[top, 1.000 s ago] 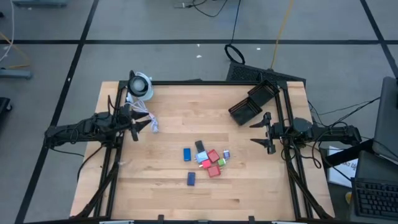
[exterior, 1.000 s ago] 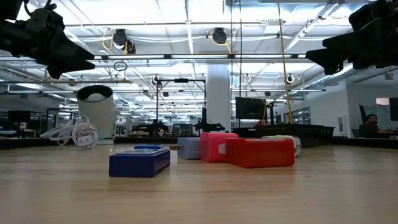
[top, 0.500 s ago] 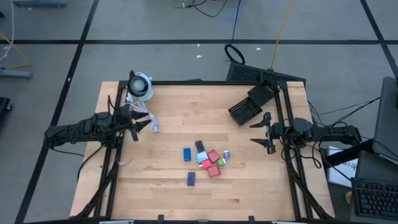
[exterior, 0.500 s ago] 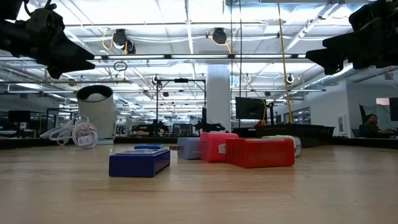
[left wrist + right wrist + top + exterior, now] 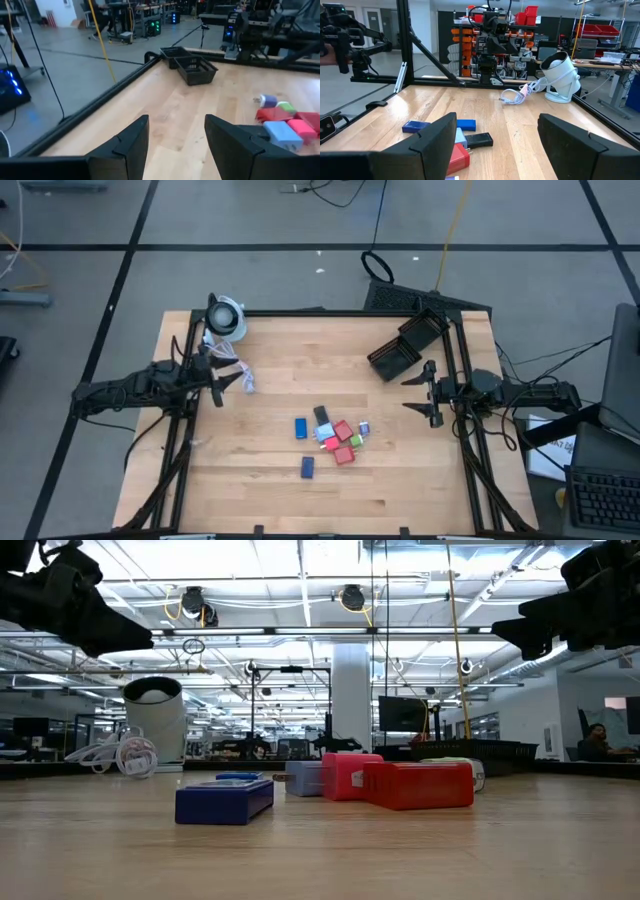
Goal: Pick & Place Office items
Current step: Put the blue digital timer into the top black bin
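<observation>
Your left gripper (image 5: 218, 385) hangs above the table's left edge with its fingers (image 5: 131, 142) spread a little apart and nothing between them. Your right gripper (image 5: 430, 392) hangs at the opposite edge, fingers (image 5: 436, 135) parted wider, also empty. Both point inward toward the cluster of small blocks (image 5: 337, 434) near the middle of the wooden table (image 5: 270, 500), and both are well apart from it.

Take that cluster as your landmark. It holds a black block (image 5: 321, 415) on its far side, red ones (image 5: 343, 430) and a pink one in the middle, a green one (image 5: 356, 441) and a pale lilac one (image 5: 364, 427) on the side toward the right gripper; most of them touch or sit just beside each other. One blue block (image 5: 300, 428) lies just beside the cluster on the left-gripper side. A second blue block (image 5: 308, 467) lies alone, nearer the front edge than the cluster; in the low view it (image 5: 224, 802) is the closest object.

Beyond the cluster toward the far right corner sit two black mesh baskets, end to end, set at an angle. Toward the far left corner stands a round white-and-black device (image 5: 225, 317), with a coiled white cable (image 5: 232, 373) between it and the left gripper.
</observation>
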Robot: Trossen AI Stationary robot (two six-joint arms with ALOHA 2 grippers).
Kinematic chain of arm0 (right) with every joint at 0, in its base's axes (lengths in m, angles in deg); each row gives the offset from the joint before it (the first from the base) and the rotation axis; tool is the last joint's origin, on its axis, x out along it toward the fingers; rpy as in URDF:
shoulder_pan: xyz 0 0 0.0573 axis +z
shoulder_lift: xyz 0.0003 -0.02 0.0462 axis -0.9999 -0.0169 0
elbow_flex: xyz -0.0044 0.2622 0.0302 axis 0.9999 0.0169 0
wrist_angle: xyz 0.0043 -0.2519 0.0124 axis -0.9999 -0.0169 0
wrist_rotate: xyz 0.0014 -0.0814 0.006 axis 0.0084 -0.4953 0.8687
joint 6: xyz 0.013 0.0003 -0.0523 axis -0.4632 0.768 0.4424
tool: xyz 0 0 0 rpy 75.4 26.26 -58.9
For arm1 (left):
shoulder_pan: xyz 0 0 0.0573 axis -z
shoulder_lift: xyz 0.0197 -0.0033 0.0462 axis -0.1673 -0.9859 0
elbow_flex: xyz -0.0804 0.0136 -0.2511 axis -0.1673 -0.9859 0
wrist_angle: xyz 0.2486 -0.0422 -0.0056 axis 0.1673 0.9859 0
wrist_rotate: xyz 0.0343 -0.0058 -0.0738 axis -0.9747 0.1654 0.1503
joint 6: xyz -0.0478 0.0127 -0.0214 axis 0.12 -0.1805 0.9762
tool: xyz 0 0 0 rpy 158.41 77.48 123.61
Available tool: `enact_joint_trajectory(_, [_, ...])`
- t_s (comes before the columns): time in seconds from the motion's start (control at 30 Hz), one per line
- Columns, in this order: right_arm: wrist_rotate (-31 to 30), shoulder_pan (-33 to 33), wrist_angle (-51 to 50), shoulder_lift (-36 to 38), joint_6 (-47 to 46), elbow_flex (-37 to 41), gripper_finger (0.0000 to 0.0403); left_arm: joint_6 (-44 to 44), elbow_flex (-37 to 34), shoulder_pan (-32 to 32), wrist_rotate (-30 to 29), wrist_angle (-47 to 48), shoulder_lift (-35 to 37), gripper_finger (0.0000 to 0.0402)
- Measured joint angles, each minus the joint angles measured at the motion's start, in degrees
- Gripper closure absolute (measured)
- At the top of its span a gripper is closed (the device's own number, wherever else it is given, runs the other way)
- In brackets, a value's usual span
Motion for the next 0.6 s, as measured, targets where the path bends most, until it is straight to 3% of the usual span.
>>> enact_joint_trajectory(0.2, [0.01, 0.00, 0.01, -0.01, -0.01, 0.00, 0.0136, 2.30, 0.00, 0.00, -0.02, -7.55, 0.02, 0.0206])
enact_joint_trajectory(0.5, [-0.01, -0.01, 0.01, -0.01, -0.01, 0.00, 0.0136, 14.93, 0.00, 0.00, -0.13, -12.16, 0.00, 0.0206])
enact_joint_trajectory(0.6, [0.01, -0.01, 0.01, 0.00, -0.01, 0.00, 0.0135, 15.06, -0.89, 0.02, 3.33, -14.14, -2.17, 0.0206])
